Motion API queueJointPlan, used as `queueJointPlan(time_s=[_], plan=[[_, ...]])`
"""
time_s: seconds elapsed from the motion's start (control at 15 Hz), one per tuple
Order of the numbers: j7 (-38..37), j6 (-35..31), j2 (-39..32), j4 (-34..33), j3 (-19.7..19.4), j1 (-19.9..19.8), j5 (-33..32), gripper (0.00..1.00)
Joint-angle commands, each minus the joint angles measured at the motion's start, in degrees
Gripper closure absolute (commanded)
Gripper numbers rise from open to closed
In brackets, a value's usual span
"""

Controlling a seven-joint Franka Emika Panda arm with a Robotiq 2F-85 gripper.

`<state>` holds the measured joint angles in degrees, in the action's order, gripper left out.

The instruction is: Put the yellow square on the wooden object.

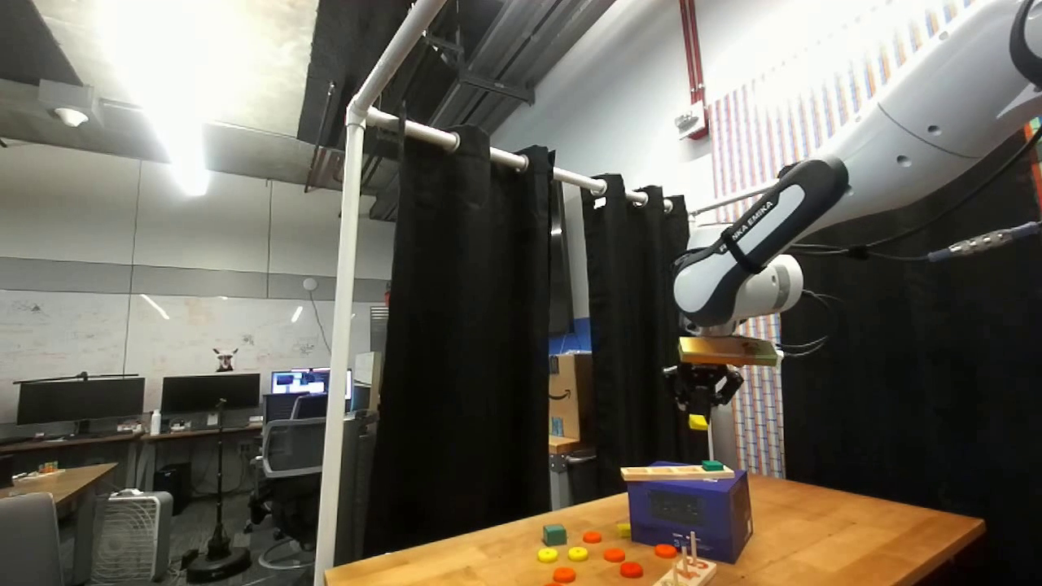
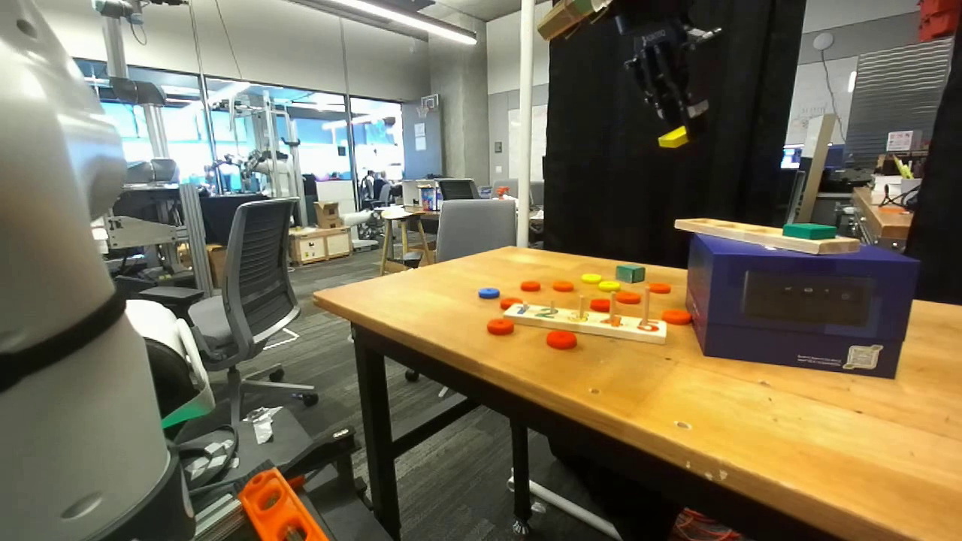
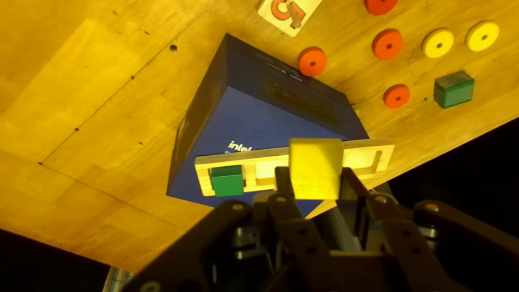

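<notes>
Jaws closed on a small yellow square block (image 3: 316,168), one jaw against each side; the piece is held aloft, well above its goal. Below lies a pale wooden rectangular tray (image 2: 744,230) with shallow recesses. A small green block (image 3: 228,181) occupies one end recess; in the wrist view, bare recesses show to either side of the yellow piece, which hides the tray's middle. The tray rests across a dark blue rectangular box (image 2: 797,300), one end overhanging; the box stands on the wooden tabletop (image 2: 751,443). Step in hand, as judged: carriage above the target, placement not yet made. Next move: align with a free recess (which one is intended cannot be told), descend gently, and release once seated; pressing the overhanging end could tip the tray.
</notes>
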<state>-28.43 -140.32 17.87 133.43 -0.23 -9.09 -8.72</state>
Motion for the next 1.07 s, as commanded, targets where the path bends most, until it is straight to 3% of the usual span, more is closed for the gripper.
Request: queueJointPlan(time_s=[0.0,0.33,1.0], plan=[[1.6,-0.7,-4.1,-3.4,-0.6,-1.1,0.4,0.84],[3.3,1.1,-11.3,-8.5,-1.7,-0.7,0.7,0.85],[14.4,2.2,-22.9,-17.5,-5.6,-0.2,9.7,0.85]])
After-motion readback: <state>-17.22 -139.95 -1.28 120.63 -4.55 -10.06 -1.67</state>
